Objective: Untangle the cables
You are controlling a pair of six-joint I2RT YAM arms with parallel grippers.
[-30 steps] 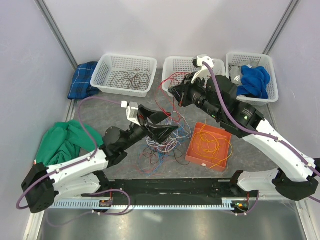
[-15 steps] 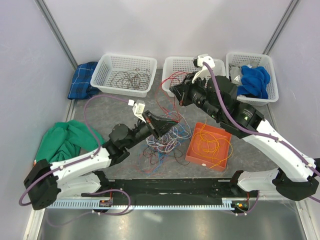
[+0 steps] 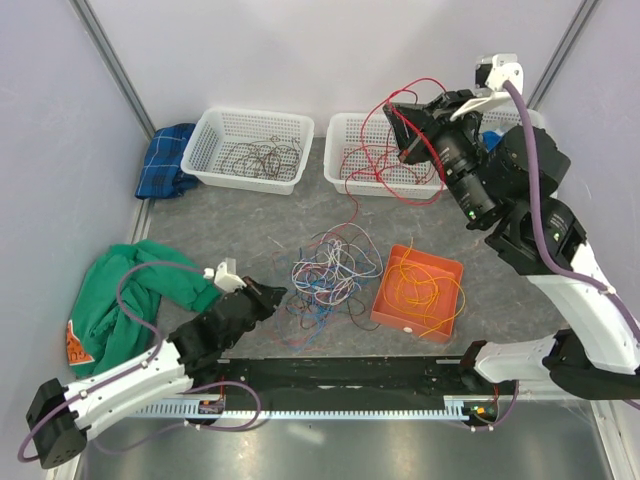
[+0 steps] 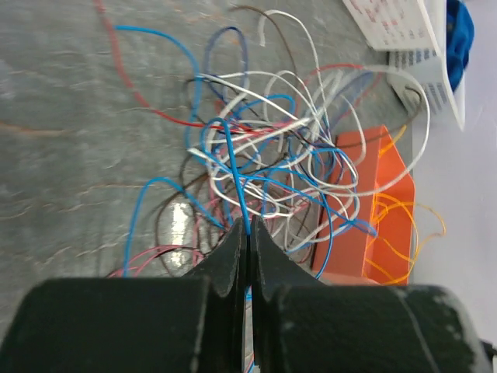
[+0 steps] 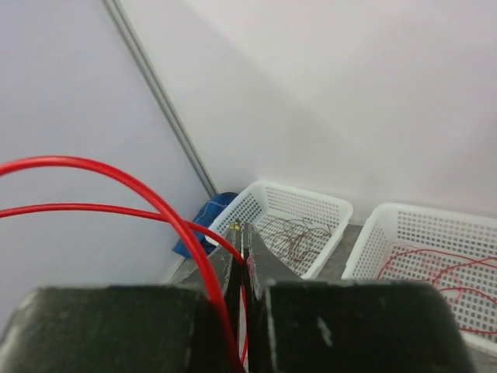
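Note:
The cables (image 3: 330,268) lie as a tangle of blue, white, purple and dark wires mid-table. My left gripper (image 3: 277,293) sits low at the tangle's left edge, shut on a blue cable (image 4: 233,167) that runs from its tips (image 4: 248,227) up into the tangle (image 4: 279,148). My right gripper (image 3: 393,113) is raised high at the back, shut on a red cable (image 3: 372,160) whose long loops hang down over the middle basket (image 3: 345,122). In the right wrist view the red cable (image 5: 116,167) arcs left from the closed tips (image 5: 245,230).
A white basket (image 3: 255,113) at the back left holds dark brown wires. An orange tray (image 3: 400,322) with yellow and orange wires stands right of the tangle. A green cloth (image 3: 125,290) lies at the left, a blue plaid cloth (image 3: 165,160) in the back-left corner.
The left gripper drew back from over the tangle to its near-left edge and shut on the blue cable. The right arm rose and swung right, lifting the red cable.

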